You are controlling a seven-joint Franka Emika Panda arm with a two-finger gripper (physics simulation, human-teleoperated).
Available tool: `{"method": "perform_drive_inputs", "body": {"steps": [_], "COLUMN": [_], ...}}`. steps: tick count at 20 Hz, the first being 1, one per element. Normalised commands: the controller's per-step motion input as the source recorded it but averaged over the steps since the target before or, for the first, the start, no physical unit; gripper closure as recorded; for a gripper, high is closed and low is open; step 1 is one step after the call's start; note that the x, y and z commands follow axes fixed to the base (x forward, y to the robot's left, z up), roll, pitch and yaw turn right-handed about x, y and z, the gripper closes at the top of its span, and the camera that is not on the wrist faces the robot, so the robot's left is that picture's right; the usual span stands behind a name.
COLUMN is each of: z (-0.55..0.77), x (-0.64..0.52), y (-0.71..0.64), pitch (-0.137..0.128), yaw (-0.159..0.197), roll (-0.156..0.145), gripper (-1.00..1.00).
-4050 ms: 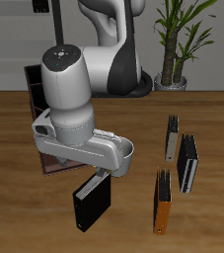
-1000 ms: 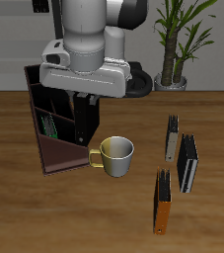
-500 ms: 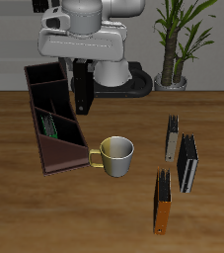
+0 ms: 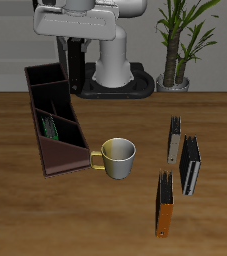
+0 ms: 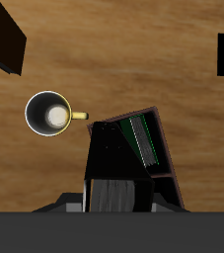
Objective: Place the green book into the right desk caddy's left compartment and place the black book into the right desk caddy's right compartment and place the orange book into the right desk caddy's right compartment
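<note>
Lifted higher over the wood table (image 4: pixel 45 215), claw (image 4: pixel 76 42) clamps black book (image 4: pixel 76 68).

Even, soft simulator light, sharp in both views.
The mug (image 4: pixel 118 157) casts no visible shadow on the table (image 4: pixel 105 220); its rim shows mild glare, and the caddy's interior stays dark.

No legible text, labels, brands or numbers anywhere: book covers, caddy, mug and robot housing all read blank.
</note>
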Motion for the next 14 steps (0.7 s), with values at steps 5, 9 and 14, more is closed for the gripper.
{"method": "perform_drive_inputs", "body": {"steps": [5, 9, 14], "z": [0.05, -0.15, -0.09], "x": [-0.3, -0.44, -0.43], "y": [-0.09, -0.21, -0.23], "pitch": [0.011, 0.044, 0.009], "yaw": [0.033, 0.045, 0.052], "roll": [0.006, 0.005, -0.007], "gripper": [1.0, 1.0, 1.0]}}
